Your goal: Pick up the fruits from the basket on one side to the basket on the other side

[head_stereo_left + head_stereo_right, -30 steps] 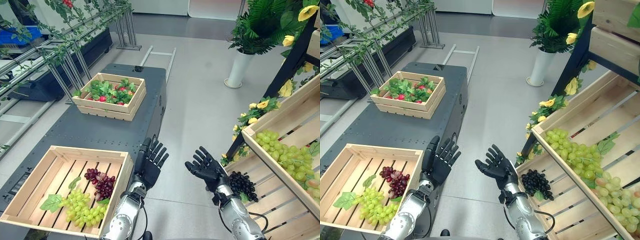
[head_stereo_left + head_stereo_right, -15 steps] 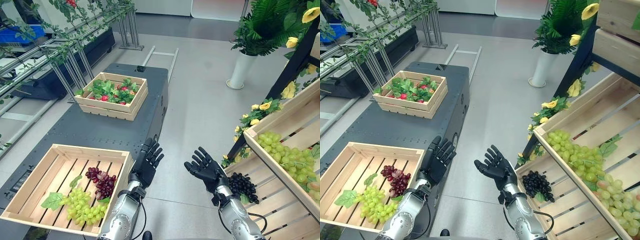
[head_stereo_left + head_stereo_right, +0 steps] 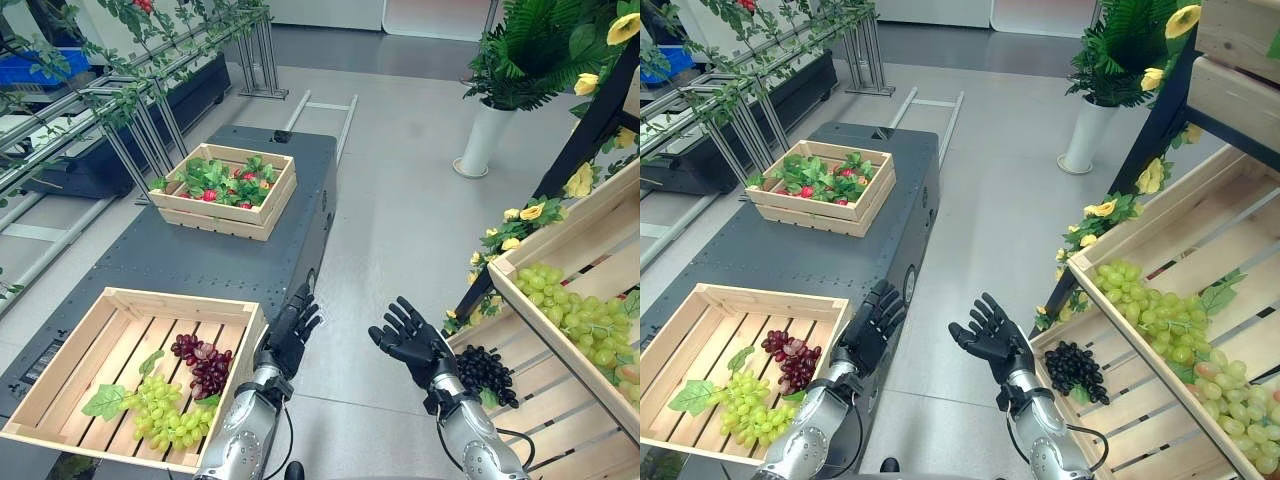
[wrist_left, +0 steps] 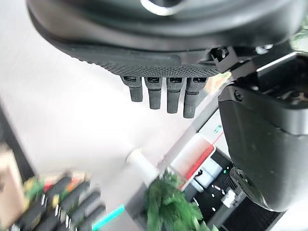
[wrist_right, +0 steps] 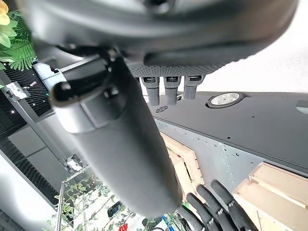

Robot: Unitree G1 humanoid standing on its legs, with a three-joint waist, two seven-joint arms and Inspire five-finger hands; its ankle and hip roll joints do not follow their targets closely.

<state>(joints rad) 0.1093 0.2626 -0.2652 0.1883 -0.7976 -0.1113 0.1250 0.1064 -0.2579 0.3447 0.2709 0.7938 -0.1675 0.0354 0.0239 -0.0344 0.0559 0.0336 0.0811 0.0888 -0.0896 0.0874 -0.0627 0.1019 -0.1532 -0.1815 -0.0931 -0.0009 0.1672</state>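
Grapes are what you are moving: a dark bunch (image 3: pixel 485 372) lies at the lower right of the head view, in the near corner of the slatted crate (image 3: pixel 560 410) on the stand at the right, and a big green heap (image 3: pixel 575 318) sits in the crate (image 3: pixel 590 235) above it. At the lower left of the frame, the crate (image 3: pixel 70 345) on the dark bench (image 3: pixel 180 262) already holds a green bunch (image 3: pixel 165 412) and a red bunch (image 3: pixel 203 365), and this fruit is the likely source. A second crate of leaves and red fruit (image 3: pixel 225 184) stands farther up the bench, well apart from both hands. Your right hand (image 3: pixel 410 340) hangs in the lower middle of the frame with its fingers spread and empty, and the dark bunch lies just beside it, to its right and slightly below, touching nothing of the hand. Your left hand (image 3: pixel 290 330) is raised near the right rim of the bench crate, fingers straight and close together, holding nothing. The right hand is clearly the nearer one for the dark bunch. Its palm faces away from the fruit, so if you were to take that bunch you would likely need to turn the wrist toward the stand and come down over the bunch. The bunch looks roughly round, with no clear long axis to line up on.
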